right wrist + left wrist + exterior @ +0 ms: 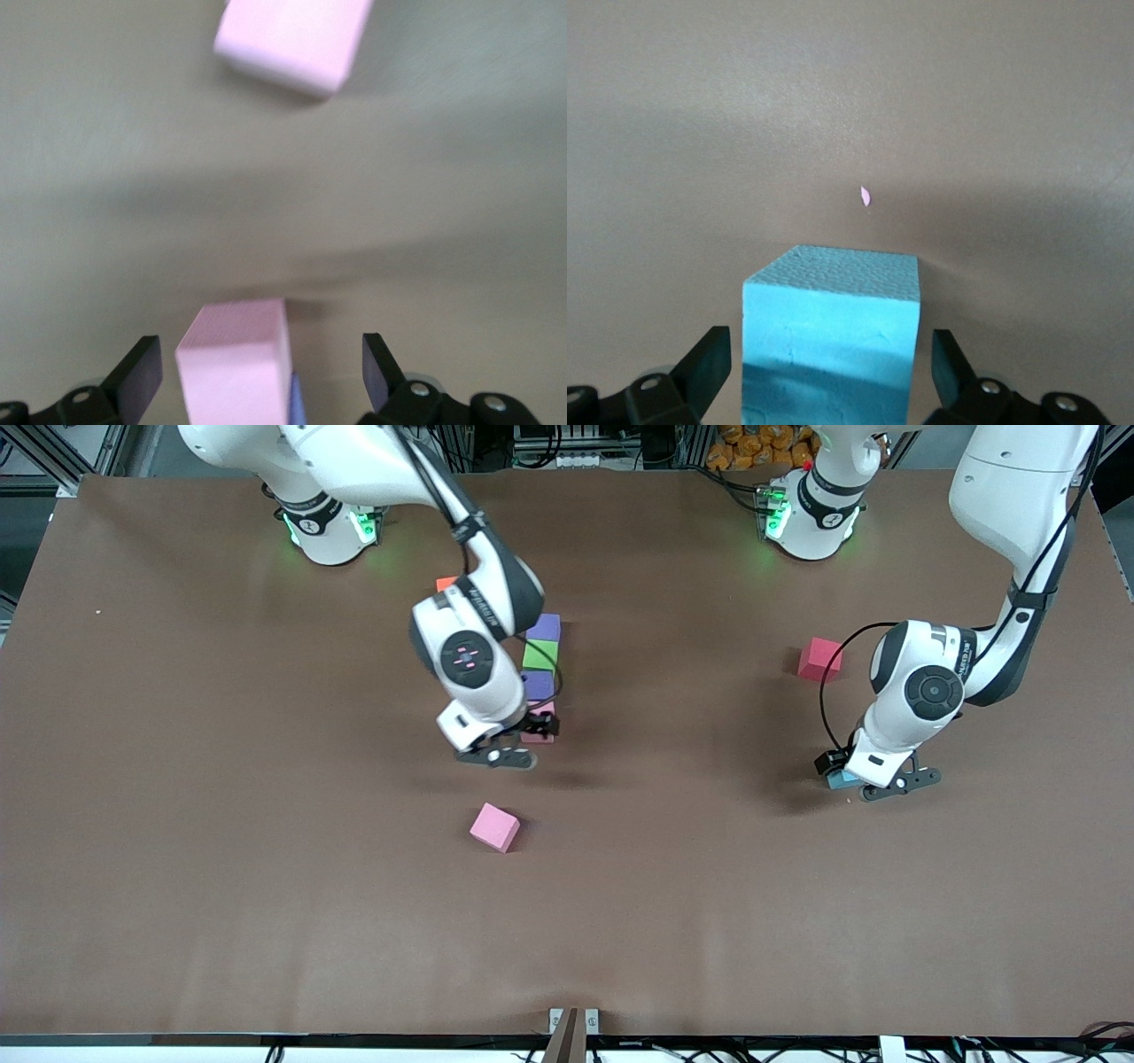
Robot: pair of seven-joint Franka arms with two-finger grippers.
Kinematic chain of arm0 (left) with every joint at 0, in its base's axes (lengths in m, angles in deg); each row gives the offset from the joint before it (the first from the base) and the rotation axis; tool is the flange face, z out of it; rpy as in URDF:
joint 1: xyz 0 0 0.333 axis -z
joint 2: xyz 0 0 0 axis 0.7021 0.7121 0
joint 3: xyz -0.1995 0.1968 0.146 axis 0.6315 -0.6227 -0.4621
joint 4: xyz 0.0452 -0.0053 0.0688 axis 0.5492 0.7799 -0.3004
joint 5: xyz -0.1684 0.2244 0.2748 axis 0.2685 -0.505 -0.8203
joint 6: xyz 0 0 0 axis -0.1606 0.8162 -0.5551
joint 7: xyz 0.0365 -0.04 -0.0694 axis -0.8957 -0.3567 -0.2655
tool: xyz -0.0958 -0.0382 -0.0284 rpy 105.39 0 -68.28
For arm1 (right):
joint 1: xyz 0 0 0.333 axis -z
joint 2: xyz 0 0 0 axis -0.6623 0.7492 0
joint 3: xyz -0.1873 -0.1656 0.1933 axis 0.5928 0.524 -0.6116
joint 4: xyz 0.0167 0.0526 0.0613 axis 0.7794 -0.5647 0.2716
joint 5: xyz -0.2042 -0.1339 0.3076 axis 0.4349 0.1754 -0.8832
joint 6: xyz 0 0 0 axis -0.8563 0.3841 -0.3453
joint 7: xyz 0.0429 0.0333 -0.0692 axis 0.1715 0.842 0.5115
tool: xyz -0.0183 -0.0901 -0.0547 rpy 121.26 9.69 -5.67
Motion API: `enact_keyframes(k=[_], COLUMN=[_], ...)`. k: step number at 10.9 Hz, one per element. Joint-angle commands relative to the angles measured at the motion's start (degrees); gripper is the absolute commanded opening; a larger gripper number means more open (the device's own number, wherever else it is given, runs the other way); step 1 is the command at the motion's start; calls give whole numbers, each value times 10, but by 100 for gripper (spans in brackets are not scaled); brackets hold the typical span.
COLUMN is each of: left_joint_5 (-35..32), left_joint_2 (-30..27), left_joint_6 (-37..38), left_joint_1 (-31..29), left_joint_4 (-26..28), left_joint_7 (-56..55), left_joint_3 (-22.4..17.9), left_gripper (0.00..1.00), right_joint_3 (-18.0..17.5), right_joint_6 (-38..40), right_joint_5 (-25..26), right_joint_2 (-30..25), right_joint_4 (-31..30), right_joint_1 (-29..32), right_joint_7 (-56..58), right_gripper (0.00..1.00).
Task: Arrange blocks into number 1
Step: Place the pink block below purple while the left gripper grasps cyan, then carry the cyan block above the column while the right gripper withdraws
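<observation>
Hiding most of the cyan block in the front view under the left gripper; only a sliver peeking out beside the wrist. Showing it clearly only in the left wrist view, sitting on the table between spread fingers, with a gap on each side and no contact. Covering part of the column of blocks near the table's middle with the right arm: purple block farthest from the front camera, then green block, second purple block, and a pink block half masked by the right gripper. Moving well above the table by that pink block with fingers spread wide, not pinching it. Lying alone nearer the front camera, a second pink block, tilted against the column's line and cut off at the edge of the right wrist view. Peeking out past the right arm, an orange cube, mostly hidden. Resting near the left arm's end, a red cube.
</observation>
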Motion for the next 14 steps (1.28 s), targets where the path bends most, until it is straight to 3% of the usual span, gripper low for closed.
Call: enact_keyframes(k=[1, 3, 4, 6, 9, 11, 14], left_joint_5=[-9, -7, -2, 32, 62, 62, 61], left_joint_2=[-3, -6, -8, -26, -45, -52, -50], left_joint_6=[-6, -3, -1, 34, 78, 89, 120], left_joint_1=[-24, -24, -23, -23, -20, -21, -8], left_joint_4=[2, -3, -4, -4, -4, -4, -5], left_joint_7=[40, 50, 48, 29, -109, -203, -377], left_joint_3=[7, 7, 8, 50, 170, 257, 386], left_gripper=[0, 0, 0, 0, 0, 0, 0], right_joint_3=[11, 16, 24, 28, 18, -8, -89], right_joint_6=[9, 10, 13, 39, 97, 149, 234], right_joint_5=[-4, -1, 26, 114, 123, 123, 140], right_joint_2=[-21, -31, -44, -82, -157, -207, -260], right_joint_4=[-1, 20, 23, 22, 19, 19, 21], right_joint_1=[41, 73, 79, 92, 158, 232, 366], right_joint_7=[-30, -22, -18, 7, 100, 193, 260], right_gripper=[100, 100, 100, 100, 100, 100, 100])
